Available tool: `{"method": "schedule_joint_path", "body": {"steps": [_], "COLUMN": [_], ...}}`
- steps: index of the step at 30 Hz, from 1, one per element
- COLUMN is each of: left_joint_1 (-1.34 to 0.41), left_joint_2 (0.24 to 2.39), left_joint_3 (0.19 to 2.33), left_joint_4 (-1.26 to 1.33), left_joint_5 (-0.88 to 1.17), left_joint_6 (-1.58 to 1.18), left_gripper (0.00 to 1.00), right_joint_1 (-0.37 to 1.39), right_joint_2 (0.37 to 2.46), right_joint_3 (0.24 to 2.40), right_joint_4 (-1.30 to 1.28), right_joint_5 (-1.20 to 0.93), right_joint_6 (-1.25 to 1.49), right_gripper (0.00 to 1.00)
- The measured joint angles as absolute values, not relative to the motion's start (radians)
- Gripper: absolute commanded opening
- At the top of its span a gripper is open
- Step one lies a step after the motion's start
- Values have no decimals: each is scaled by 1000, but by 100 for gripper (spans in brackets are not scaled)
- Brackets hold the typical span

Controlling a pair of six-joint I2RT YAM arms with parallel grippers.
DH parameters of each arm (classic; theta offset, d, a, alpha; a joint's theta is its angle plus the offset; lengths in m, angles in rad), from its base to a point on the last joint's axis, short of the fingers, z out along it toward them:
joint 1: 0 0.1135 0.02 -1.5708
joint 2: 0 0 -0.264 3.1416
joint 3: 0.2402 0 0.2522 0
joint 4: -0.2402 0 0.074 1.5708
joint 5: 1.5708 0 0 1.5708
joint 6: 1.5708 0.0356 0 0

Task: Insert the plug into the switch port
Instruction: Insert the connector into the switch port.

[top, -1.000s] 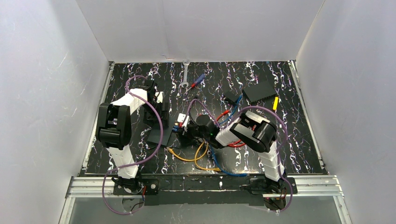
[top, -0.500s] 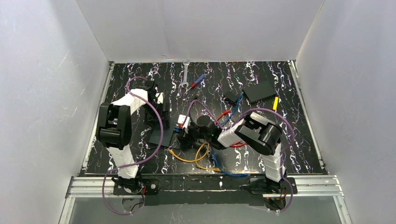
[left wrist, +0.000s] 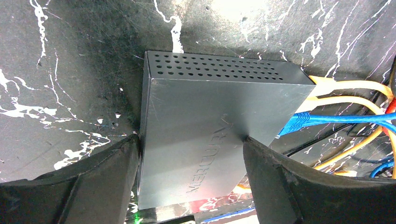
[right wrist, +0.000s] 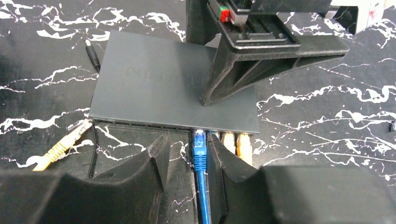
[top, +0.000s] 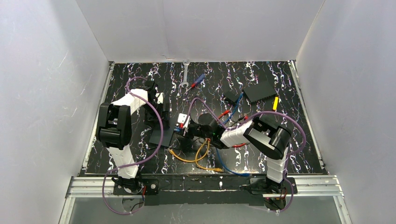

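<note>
Right end effector (right wrist: 188, 141): jaws now parted, one finger (right wrist: 156, 161) on each side of the blue cable (right wrist: 202, 186), not pinching it. A second ago they were closed tight, so the release is fresh. In the overhead view the right arm's elbow has swung back toward its base over the same span. The end effector itself has stayed close to the port edge.

Blue plug (right wrist: 199, 139): its head sits in a port on the near edge of the switch (right wrist: 154, 86), just beside two orange plugs (right wrist: 236, 142) to its right. The cable runs straight back between the parted fingers. Nothing grips it.

Switch: flat on the counter (right wrist: 327, 107), left of centre, port row facing the right arm. No shift across the overhead views.

Left end effector (left wrist: 190, 140): spread wide over the switch, unchanged. One fingertip rests on the top face near the port edge and the other sits at the back edge. It reads as bracing the box down rather than pinching it.

A loose yellow plug (right wrist: 58, 151) lies on the counter off the switch's left corner, not plugged in.

Reading: letting go with the plug left standing in the port suggests the insertion is done. The plug looks square and deep, but I cannot tell whether the latch has caught.

Next call: back the right arm out straight along the cable.

Risk: a finger could snag the cable and tug the plug loose, so the left brace should hold until the right arm is clear.
</note>
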State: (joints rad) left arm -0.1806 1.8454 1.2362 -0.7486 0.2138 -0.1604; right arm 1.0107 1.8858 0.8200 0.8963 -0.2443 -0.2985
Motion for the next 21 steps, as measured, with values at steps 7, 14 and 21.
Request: {"method": "schedule_joint_path", "body": {"steps": [7, 14, 21], "left_joint_1": [-181, -181, -181], "left_joint_2": [1846, 1846, 1846], "left_joint_3": [1236, 1237, 1237], "left_joint_4": [-749, -749, -749], "left_joint_5": [214, 214, 214], "left_joint_6": [-160, -160, -160], "left_gripper": [77, 77, 77], "right_joint_1": [1007, 1002, 1002], "right_joint_2": [1887, 1887, 1887], "right_joint_3": [805, 775, 753], "right_joint_4": [854, 810, 805], "right_joint_5": [-231, -203, -151], "right_joint_6": [-319, -322, -326], "right_gripper": [36, 35, 35]}}
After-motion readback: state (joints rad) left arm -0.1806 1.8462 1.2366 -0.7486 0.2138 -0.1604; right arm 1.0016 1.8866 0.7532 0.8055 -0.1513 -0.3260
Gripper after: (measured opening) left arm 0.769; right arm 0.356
